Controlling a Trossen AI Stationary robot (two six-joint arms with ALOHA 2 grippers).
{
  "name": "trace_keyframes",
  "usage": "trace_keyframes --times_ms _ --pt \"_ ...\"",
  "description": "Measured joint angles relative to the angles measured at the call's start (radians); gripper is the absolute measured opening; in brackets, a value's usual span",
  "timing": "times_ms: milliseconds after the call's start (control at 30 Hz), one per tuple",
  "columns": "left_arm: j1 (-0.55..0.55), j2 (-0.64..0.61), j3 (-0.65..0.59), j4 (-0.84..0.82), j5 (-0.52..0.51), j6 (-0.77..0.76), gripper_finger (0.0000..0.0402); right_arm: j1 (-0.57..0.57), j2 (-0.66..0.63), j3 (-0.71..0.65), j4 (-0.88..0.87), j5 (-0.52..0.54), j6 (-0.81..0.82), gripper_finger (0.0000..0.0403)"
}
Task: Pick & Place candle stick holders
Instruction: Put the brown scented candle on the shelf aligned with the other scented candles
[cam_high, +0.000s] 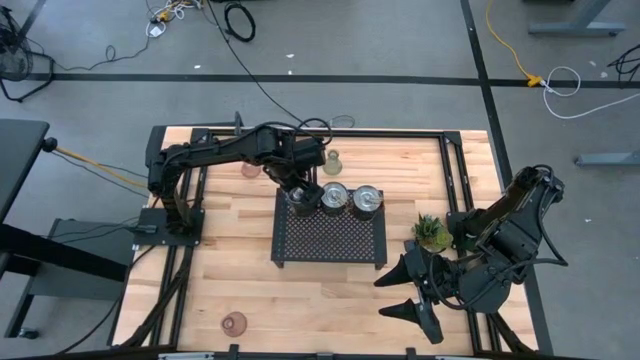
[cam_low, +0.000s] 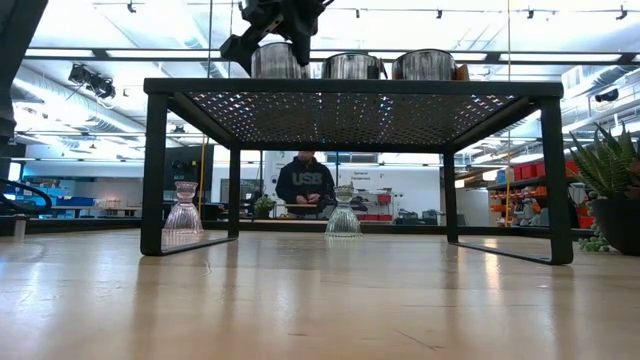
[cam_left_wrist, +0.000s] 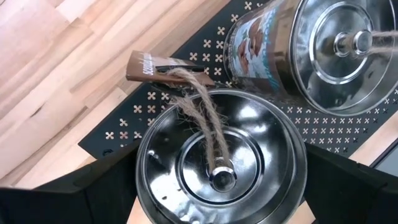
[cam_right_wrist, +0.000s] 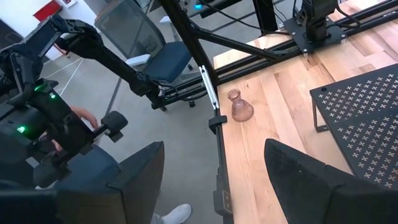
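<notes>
Three shiny silver tins stand in a row on the far edge of the black perforated tray (cam_high: 330, 240). My left gripper (cam_high: 300, 195) is over the leftmost tin (cam_left_wrist: 217, 162), its fingers on either side of it. The other two tins (cam_high: 334, 198) (cam_high: 367, 200) stand free on their bases. An olive-green glass holder (cam_high: 331, 160) and a pink one (cam_high: 250, 170) stand on the table behind the tray. A second pink one (cam_high: 234, 322) stands near the front edge. My right gripper (cam_high: 415, 290) is open and empty at the front right. My left gripper has the leftmost silver tin's round outer wall (cam_left_wrist: 140, 168) between its two fingers, one finger (cam_left_wrist: 106, 186) on each side. The fingers come from above, pointing down. The tin stands upright with its base on the tray top (cam_low: 278, 62).
A spiky green potted plant (cam_high: 432, 232) stands right of the tray, close to my right arm. The tray stands raised on legs (cam_low: 153, 170). A brown tag on twine (cam_left_wrist: 155, 67) lies beside the held tin. A person (cam_low: 305, 185) is in the room beyond the table.
</notes>
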Motion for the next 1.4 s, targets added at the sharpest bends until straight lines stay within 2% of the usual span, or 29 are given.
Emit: trace_keyframes --times_ms 500,633,967,1400 --pt "0.0 0.0 0.0 0.015 0.0 -0.002 0.0388 0.0 0.0 0.0 0.0 0.0 -0.001 0.0274" --pt "-0.007 0.0 0.0 0.023 0.015 0.107 0.0388 0.0 0.0 0.0 0.0 0.0 -0.001 0.0274" --pt "-0.01 0.0 0.0 0.024 -0.003 0.073 0.0388 0.0 0.0 0.0 0.0 0.0 -0.01 0.0274" --pt "-0.011 0.0 0.0 0.023 -0.008 0.104 0.0398 0.0 0.0 0.0 0.0 0.0 -0.009 0.0274"
